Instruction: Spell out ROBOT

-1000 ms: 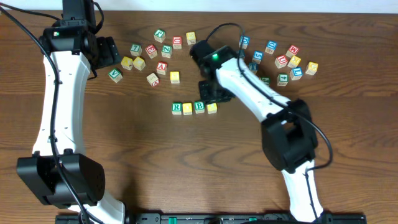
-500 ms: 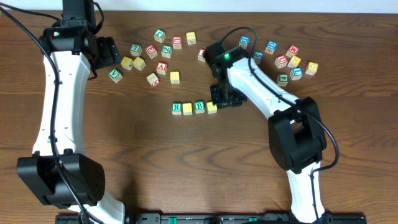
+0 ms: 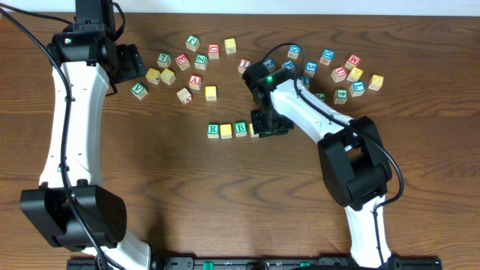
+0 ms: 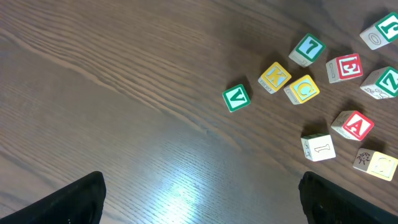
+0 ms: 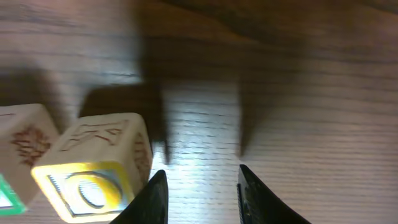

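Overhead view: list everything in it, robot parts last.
Row cubes: four, green R, yellow, green B, yellow, mid-table.
Left loose cubes: about thirteen, mixed colours, up-left of the row.
Right loose cubes: at least nine, mixed colours, up-right, some partly hidden.
Table: one, dark brown wood, beneath everything.
Left pincer: one, black, open, by the left loose cubes.
Right pincer: one, black, open, empty, beside the row's end yellow cube.

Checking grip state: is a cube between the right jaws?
No: the right gripper has only bare table between its jaws; the yellow-faced cube sits just outside them.
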Robot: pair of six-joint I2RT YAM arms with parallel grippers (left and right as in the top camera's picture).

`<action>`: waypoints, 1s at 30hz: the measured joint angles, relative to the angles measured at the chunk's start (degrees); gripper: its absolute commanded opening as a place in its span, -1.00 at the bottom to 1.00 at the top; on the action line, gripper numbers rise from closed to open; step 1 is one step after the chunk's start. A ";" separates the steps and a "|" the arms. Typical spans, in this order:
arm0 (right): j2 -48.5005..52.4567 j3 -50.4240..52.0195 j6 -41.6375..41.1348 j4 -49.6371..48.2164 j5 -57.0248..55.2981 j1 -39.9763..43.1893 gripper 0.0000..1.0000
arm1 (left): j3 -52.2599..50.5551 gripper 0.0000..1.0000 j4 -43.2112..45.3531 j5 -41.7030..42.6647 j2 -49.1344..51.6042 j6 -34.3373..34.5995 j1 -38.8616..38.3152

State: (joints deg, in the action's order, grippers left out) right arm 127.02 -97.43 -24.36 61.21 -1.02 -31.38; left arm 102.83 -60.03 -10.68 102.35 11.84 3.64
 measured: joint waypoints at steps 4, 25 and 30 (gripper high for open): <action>0.00 0.00 0.00 -0.90 0.02 -0.68 -0.37 | 0.00 0.96 0.00 0.00 0.00 0.00 0.00; 0.00 0.00 0.09 -2.60 1.90 -1.31 -0.43 | 0.00 0.95 0.00 0.00 0.00 0.00 0.00; 0.00 0.00 0.09 -2.99 2.78 -1.73 -0.43 | 0.00 0.96 0.02 0.00 0.00 0.00 0.00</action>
State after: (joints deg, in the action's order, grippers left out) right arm 127.02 -97.43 -24.27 58.22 1.76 -33.10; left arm 102.83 -60.01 -10.68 102.35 11.84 3.64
